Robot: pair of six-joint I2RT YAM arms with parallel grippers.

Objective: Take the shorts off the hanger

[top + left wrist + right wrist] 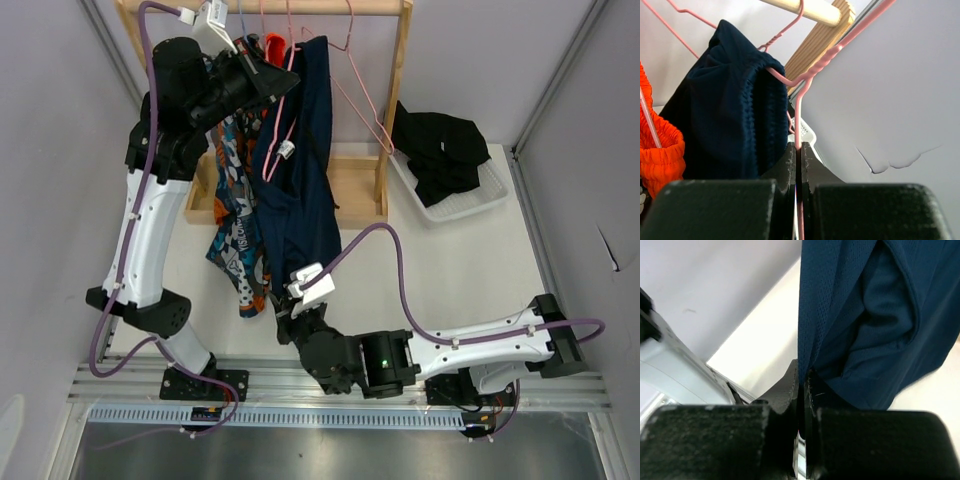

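- my left claw (799, 150) is up at the wooden rack (400, 60). its two fingers are pressed together on the thin wire of the pink hanger (799, 107).
- from the top camera i see the left claw (275, 80) just beside the top of the navy shorts (300, 170).
- the navy shorts hang on that pink hanger. they drop down long from the rack toward the near edge of the bench (450, 270).
- in the left wrist camera the waist of the navy shorts (730, 115) is bunched up over the hanger wire, just left of my claw.
- my right claw (802, 372) is low down. its fingers are pressed together and pinch the bottom edge of the navy shorts (865, 315).
- from the top i see the right claw (290, 318) at the low end of the navy shorts, near the front of the bench. the right arm reaches across to the left to get there.
- the bright orange shorts (660, 150) hang on the rack too, just left of the navy pair. from above only a small bit of the orange shorts (274, 45) shows by the rod.
- the print shorts (232, 240), teal, orange and white, hang to the left of the navy ones, partly behind my left arm.
- an empty pink hanger (360, 100) hangs on the rod to the right of the navy shorts.
- the black shorts (440, 150) are off the rack. they lie in a heap in the white tray (495, 190) on the right side of the bench.
- the wooden rod (810, 10) shows at the top of the left wrist view with the hanger hook over it.
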